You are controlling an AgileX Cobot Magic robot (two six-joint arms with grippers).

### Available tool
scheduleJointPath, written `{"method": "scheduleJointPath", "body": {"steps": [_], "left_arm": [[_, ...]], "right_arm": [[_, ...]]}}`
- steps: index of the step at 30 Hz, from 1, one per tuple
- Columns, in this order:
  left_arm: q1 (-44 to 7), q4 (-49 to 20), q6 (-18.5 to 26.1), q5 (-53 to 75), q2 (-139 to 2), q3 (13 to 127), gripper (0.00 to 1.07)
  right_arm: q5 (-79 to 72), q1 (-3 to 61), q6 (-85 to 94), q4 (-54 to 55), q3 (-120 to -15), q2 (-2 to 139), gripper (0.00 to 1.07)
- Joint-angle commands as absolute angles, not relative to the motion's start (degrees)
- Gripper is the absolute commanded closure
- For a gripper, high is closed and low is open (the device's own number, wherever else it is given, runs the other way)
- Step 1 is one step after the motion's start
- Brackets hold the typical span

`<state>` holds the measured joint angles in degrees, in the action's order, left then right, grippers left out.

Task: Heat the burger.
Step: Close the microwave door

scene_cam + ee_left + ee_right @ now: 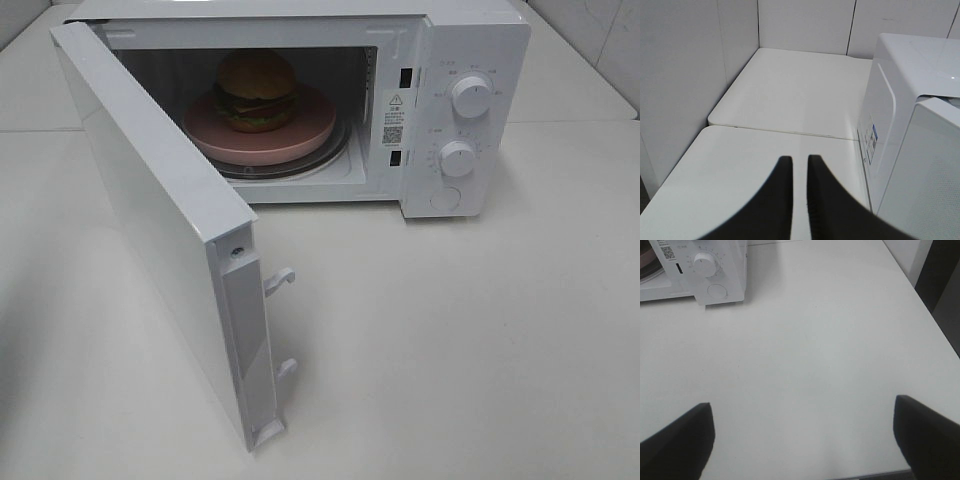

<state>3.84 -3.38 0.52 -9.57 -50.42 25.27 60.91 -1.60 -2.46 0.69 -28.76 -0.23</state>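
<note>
Microwave door (pixel 160 230) stood open, the burger (pixel 256 88) on its plate (pixel 305 135) inside. Left hand (pixel 799 157) was clenched empty; right hand (pixel 801 405) released.

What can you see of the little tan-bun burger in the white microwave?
The small round burger has a domed yellowish-tan bun top, dark and green layers beneath, and looks whole. It stands upright in the middle of the pinkish-brown round plate, inside the white microwave whose door stands open. Only the plate touches it.
</note>
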Motion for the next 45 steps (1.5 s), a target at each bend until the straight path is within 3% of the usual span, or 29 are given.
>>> {"method": "scheduleJointPath", "body": {"steps": [1,8,14,16,22,45], "left_arm": [[3.8,-4.1,0.0,-15.2,-54.1,25.0,1.07],[3.8,-3.7,0.0,-21.7,-59.6,25.0,1.07],[3.8,-0.5,-6.0,-30.6,-64.9,22.2,1.07],[3.8,5.9,-10.3,-41.8,-70.2,18.3,1.07],[3.8,17.0,-16.0,-54.0,-77.6,15.6,1.07],[3.8,27.4,-16.0,-60.3,-90.2,18.0,1.07]], "right_arm": [[60.4,-1.9,-2.0,0.6,-28.7,-1.5,0.14],[60.4,-1.9,-2.0,0.6,-28.7,-1.5,0.14],[60.4,-1.9,-2.0,0.6,-28.7,-1.5,0.14],[60.4,-1.9,-2.0,0.6,-28.7,-1.5,0.14],[60.4,-1.9,-2.0,0.6,-28.7,-1.5,0.14],[60.4,-1.9,-2.0,0.6,-28.7,-1.5,0.14]]}}
